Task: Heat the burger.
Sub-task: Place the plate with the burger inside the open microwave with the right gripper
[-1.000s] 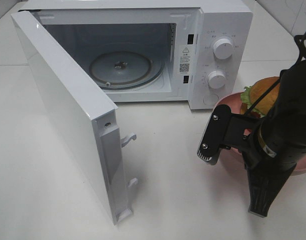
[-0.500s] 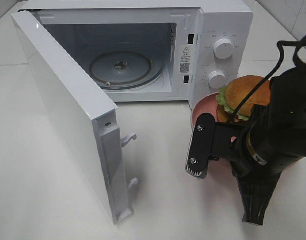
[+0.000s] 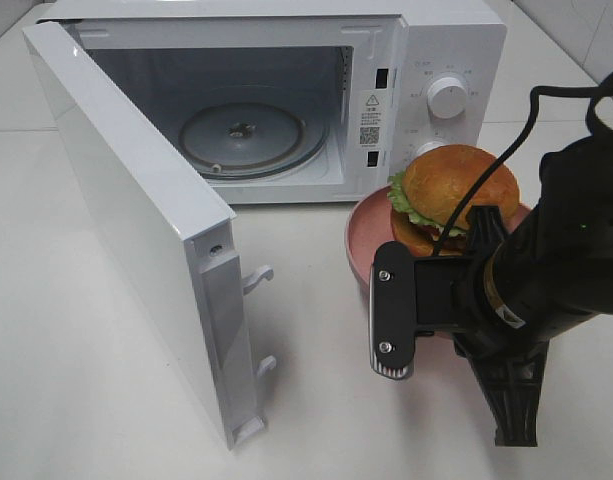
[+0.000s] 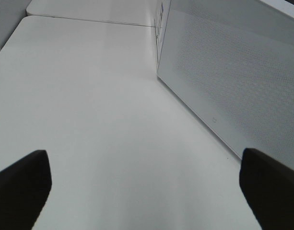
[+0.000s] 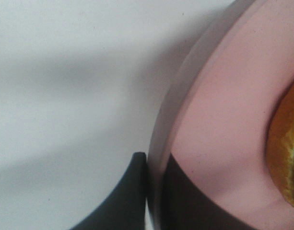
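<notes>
Plainly, the right gripper point(image 5: 155, 191) is clamped on the near rim of the pink plate point(image 3: 371, 225), one finger over the rim and one under it, so it carries the plate and not the food itself. On that plate, just past the gripper on the side toward the microwave point(image 3: 436, 60), sits the burger point(image 3: 458, 190), upright with its bun uppermost, touching neither finger. Plate and burger hang in front of the microwave's control panel point(image 3: 441, 125), near its front face. Judging by the shadow under the rim in the right wrist view, they seem clear of the table point(image 3: 316, 400). The burger is round, so it has no long axis to line up; what counts is direction. The open cavity lies to the left of the control panel and deeper in, so I judge the load must go leftward and then inward to reach the glass turntable point(image 3: 241, 135). The door point(image 3: 126, 220) stands swung out at the microwave's left side, well apart from the plate and out of that path. The left gripper point(image 4: 147, 191), spread wide and empty, is on the outer side of that door, so the right arm is by far the nearer to the burger.
</notes>
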Available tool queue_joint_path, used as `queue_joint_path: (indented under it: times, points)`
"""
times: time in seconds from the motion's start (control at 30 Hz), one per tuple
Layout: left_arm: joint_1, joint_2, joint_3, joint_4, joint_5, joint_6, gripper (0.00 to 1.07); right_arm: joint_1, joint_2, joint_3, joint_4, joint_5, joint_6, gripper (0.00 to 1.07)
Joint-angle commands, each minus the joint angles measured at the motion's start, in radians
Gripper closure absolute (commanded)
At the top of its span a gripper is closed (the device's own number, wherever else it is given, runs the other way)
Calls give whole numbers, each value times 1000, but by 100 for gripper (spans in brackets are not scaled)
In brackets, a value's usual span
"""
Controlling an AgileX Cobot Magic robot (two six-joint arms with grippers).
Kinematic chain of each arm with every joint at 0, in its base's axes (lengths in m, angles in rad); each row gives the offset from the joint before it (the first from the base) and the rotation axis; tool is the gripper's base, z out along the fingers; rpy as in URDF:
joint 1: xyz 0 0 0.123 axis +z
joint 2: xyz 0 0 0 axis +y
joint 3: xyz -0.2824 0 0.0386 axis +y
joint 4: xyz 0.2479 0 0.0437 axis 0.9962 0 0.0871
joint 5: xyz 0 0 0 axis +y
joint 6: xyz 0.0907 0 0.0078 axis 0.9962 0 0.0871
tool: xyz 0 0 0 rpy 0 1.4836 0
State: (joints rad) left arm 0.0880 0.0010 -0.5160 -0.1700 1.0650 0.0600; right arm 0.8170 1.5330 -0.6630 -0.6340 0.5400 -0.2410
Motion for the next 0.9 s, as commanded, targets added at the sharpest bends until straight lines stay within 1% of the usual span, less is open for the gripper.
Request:
queue_joint_path:
  times: [0.03, 0.27, 0.53, 0.57, 0.63, 0.7, 0.73, 0.8, 0.9]
  points:
    - [1, -1, 0, -8, 4, -2, 6, 1, -7, -1, -45, -68, -44, 107]
    - [1, -1, 0, -8, 4, -2, 6, 1, -7, -1, -42, -161, -171, 107]
    - [1, -1, 0, -8, 4, -2, 6, 1, -7, -1, -42, -191, -247, 107]
    - [1, -1, 0, -8, 4, -2, 6, -3, -7, -1, -34, -195, -293, 107]
    - [1, -1, 0, -8, 4, -2, 6, -3, -7, -1, -21, -195, -314, 107]
    - [1, -1, 0, -8, 4, -2, 6, -6, -7, -1, 15, -195, -397, 107]
    - [1, -1, 0, -8, 4, -2, 6, -6, -7, -1, 15, -195, -397, 107]
    - [1, -1, 0, -8, 4, -2, 6, -39, -7, -1, 101, -213, -527, 107]
    - [1, -1, 0, -8, 4, -2, 6, -48, -7, -1, 119, -216, -561, 107]
